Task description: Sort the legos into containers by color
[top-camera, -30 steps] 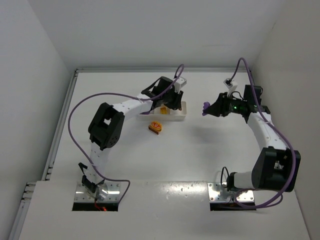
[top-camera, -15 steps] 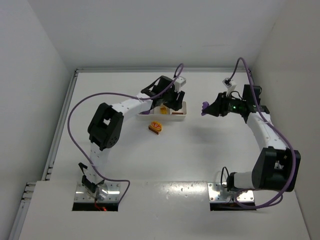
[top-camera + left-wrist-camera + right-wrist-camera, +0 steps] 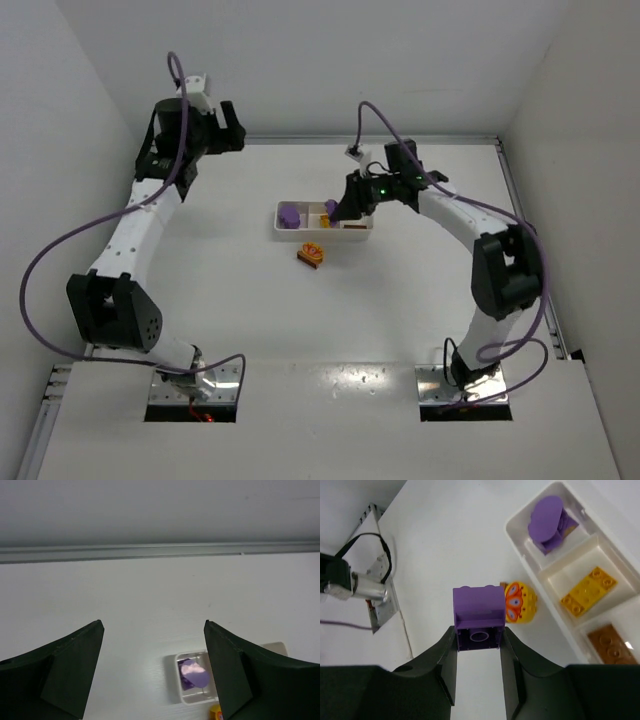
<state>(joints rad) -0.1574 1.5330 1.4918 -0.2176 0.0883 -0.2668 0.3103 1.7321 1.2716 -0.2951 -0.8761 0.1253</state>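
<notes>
The white tray point(image 3: 362, 233) lies at mid-table with three compartments. Its left one holds a purple lego point(image 3: 289, 215), the middle a yellow brick point(image 3: 326, 221), the right a brown brick point(image 3: 352, 224). My right gripper point(image 3: 478, 640) is shut on a purple brick point(image 3: 478, 617) and hangs over the tray's near side point(image 3: 520, 545). A yellow-orange rounded piece point(image 3: 520, 602) sits on the table just outside the tray. My left gripper point(image 3: 152, 675) is open and empty, raised far back left point(image 3: 225, 135), apart from the tray point(image 3: 172, 680).
A metal rail point(image 3: 160, 552) runs along the table's back edge below the wall. A second rail point(image 3: 120, 270) lines the left side. The arm mounting plates point(image 3: 195, 385) sit at the near edge. Purple cables loop off both arms.
My left gripper has opened and swung away from the tray to the far back left. My right arm has carried the purple brick leftward to over the tray.
</notes>
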